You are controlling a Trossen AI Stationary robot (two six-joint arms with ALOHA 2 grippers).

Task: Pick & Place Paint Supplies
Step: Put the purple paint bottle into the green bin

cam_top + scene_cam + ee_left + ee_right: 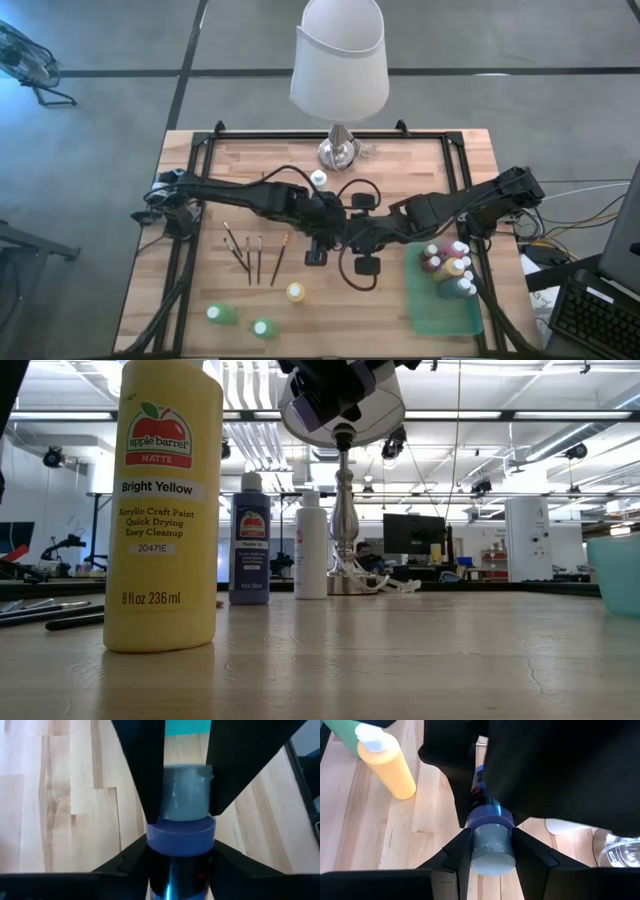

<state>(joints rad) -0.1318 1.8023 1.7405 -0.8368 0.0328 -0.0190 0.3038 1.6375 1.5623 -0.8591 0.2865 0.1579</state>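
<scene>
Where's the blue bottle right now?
The blue bottle is in mid-table in the high view, just in front of the lamp, caught between the left pincer and right pincer, which meet there.

Two green bottles (pixel 221 314), one yellow bottle (pixel 295 292), one lamp (pixel 339 62), one tray (pixel 446 312).

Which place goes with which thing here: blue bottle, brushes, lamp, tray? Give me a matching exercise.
Things:
1. blue bottle
2. brushes
3. lamp
4. tray

Places:
A. at the table's far edge, in the middle
B. on the table's right side, with bottles standing in it
C. between the fingers of the left gripper and the right gripper, over the table's centre
D. lying flat on the wood, left of centre

Pairs: 1-C, 2-D, 3-A, 4-B
</scene>
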